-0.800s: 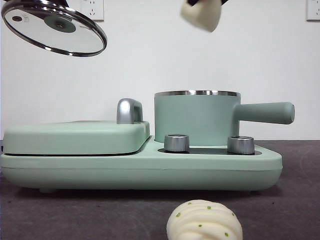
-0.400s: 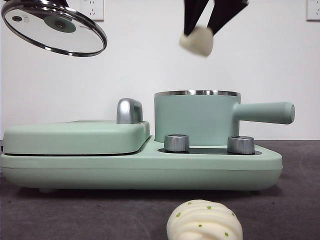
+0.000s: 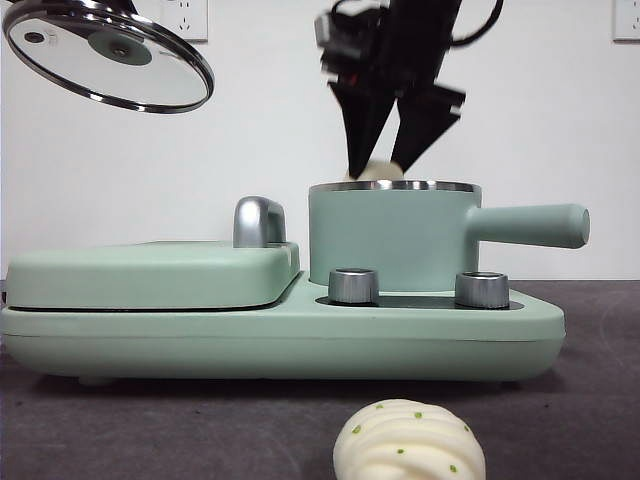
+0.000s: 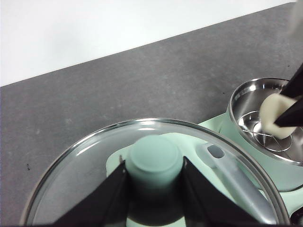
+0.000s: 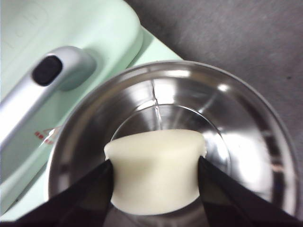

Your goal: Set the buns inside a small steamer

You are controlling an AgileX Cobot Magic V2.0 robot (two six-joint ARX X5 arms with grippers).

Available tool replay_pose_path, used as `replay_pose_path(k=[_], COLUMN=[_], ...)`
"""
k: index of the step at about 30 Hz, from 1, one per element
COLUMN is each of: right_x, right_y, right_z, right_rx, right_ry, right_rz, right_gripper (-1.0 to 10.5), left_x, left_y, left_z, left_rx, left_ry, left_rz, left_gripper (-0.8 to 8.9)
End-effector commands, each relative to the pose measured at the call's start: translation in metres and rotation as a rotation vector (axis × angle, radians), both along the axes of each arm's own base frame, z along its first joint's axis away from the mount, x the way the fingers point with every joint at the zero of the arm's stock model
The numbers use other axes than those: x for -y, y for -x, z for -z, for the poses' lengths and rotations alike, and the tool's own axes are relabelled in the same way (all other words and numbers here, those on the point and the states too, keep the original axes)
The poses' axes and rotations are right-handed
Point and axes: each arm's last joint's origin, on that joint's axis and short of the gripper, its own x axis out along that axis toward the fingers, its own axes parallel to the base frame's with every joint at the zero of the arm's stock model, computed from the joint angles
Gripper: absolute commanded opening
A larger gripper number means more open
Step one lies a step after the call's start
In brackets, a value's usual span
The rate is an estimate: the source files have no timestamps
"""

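Looking at the front view, you see your right pincer (image 3: 385,168) pointing down just above the steel rim of the small steamer (image 3: 390,240), its two black jaws clamped on the plain bun (image 3: 374,172), of which only a pale sliver shows over the rim. From the right wrist, that plain bun (image 5: 156,170) sits squeezed between the jaws, hanging over the shiny steel bowl of the steamer (image 5: 246,123); whether it touches the inside you cannot tell. Left wrist view confirms it: the bun (image 4: 273,116) is within the open mouth of the steamer (image 4: 246,101), held by dark jaws.

Your left pincer (image 4: 154,177) is closed on the green knob of the glass lid (image 4: 71,189), jaws pressing either side. In the front view, the lid (image 3: 108,55) hangs tilted, high up and well apart from the pot.

The pleated bun (image 3: 409,443), flecked green, lies on the dark surface (image 3: 590,400), nearest the camera, in front of the mint-green cooker base (image 3: 280,345). Two steel dials (image 3: 353,285) stand just before the steamer. The flat griddle (image 3: 150,275) with its silver handle (image 3: 258,221) sits beside the steamer on the same base.
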Motion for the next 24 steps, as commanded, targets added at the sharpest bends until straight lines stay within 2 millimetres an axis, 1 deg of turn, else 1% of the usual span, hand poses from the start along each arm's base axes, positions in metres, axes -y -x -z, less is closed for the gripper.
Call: replay_pose_path(k=[1,7,10,13,15,16,17,18,20,22,24], right_x=[-0.004,-0.005,-0.009,-0.011,-0.012,-0.012,-0.012,-0.012,-0.011,-0.007,0.000], right_y=[-0.010,-0.019,-0.024,-0.025,-0.025,-0.024,-0.024,-0.024,-0.022,-0.015,0.000], right_z=[0.008,0.023,0.031,0.033,0.033,0.033,0.033,0.032,0.022,0.002,-0.021], right_rx=[-0.007,-0.035,-0.051,-0.043,-0.044,-0.046,-0.049,-0.048,-0.026,0.014,0.036], right_ry=[-0.004,0.010,-0.022,-0.027,-0.026,-0.026,-0.032,-0.035,-0.043,-0.067,-0.084], right_rz=[0.007,0.017,-0.001,-0.006,-0.007,-0.008,-0.011,-0.012,-0.010,-0.009,-0.002], right_gripper=[2.6,2.6,2.6,2.6,3.2,3.7,4.0,4.0,4.0,4.0,4.0], left_x=[0.000,0.000,0.000,0.000,0.000,0.000,0.000,0.000,0.000,0.000,0.000], left_y=[0.001,0.001,0.001,0.001,0.001,0.001,0.001,0.001,0.001,0.001,0.001], left_z=[-0.011,-0.011,-0.011,-0.011,-0.011,-0.011,-0.011,-0.011,-0.011,-0.011,-0.011], left_rx=[0.057,0.059,0.060,0.060,0.060,0.060,0.060,0.059,0.059,0.059,0.058], left_ry=[0.012,0.012,0.013,0.012,0.012,0.012,0.012,0.012,0.012,0.012,0.011], left_rz=[0.006,0.006,0.006,0.006,0.006,0.006,0.006,0.006,0.006,0.006,0.006], left_gripper=[0.10,0.10,0.10,0.10,0.10,0.10,0.10,0.10,0.10,0.10,0.10])
